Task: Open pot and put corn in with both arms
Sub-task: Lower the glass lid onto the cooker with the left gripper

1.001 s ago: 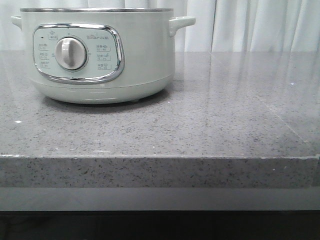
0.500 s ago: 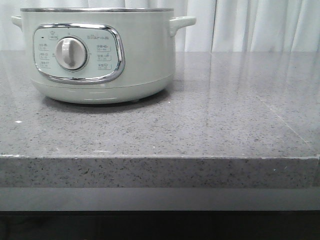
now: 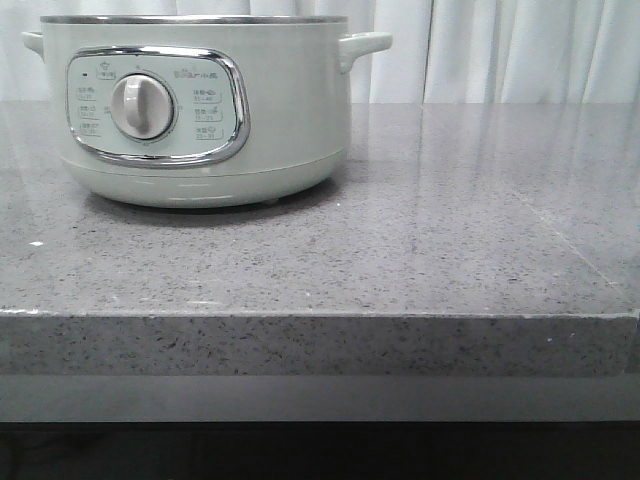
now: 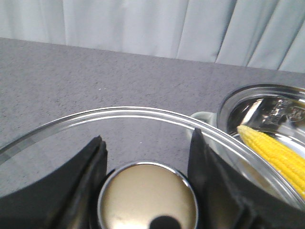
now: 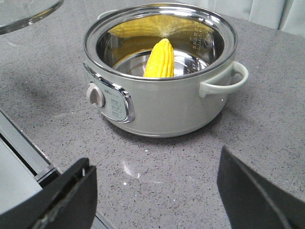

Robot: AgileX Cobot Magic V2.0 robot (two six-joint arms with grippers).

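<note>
The pale-green pot stands at the back left of the grey stone table, with no lid on it. In the right wrist view the pot is open and the yellow corn leans inside its metal bowl. My left gripper is shut on the chrome knob of the glass lid and holds it beside the pot, where the corn shows. My right gripper is open and empty above the table in front of the pot. Neither gripper shows in the front view.
The table's front edge runs across the front view and also shows near my right gripper. The lid's rim shows to the pot's left. A white curtain hangs behind the table.
</note>
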